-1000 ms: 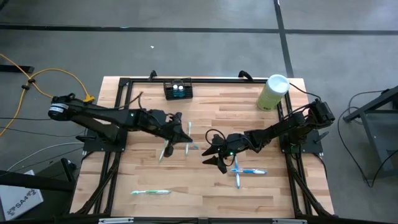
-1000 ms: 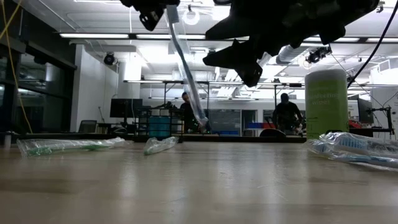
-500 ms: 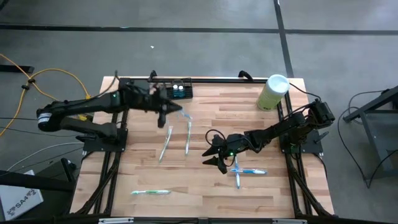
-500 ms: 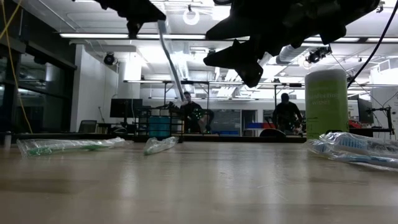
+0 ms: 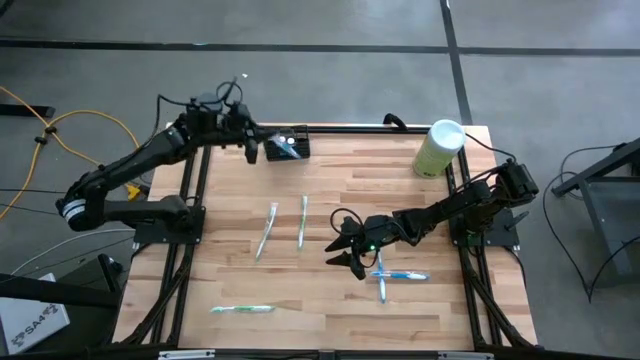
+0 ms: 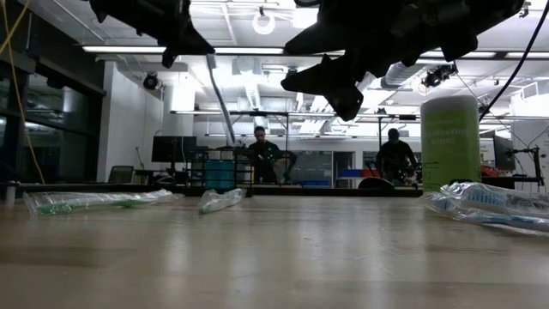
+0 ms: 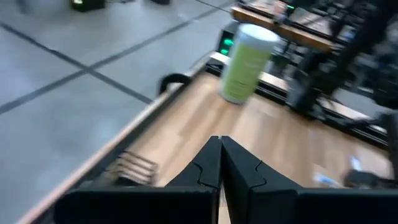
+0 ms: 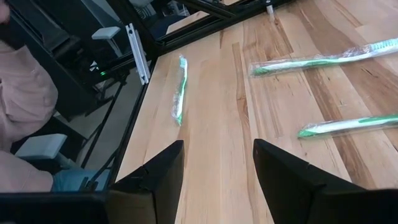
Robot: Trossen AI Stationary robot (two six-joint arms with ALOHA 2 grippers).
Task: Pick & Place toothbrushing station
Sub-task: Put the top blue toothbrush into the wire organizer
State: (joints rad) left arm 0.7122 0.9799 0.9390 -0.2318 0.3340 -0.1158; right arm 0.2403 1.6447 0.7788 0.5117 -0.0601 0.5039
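My two arms are dark, almost black. The rectangular slotted toothbrushing station (image 5: 287, 146), at the upper middle of the high view, is black with small white and green spots inside. The wooden table (image 5: 360, 190) has pale striped planks. The tall cylinder (image 5: 439, 148), upper right, is pale green with a white lid. The wrapped toothbrushes (image 5: 285, 224) look green and white; some are blue.
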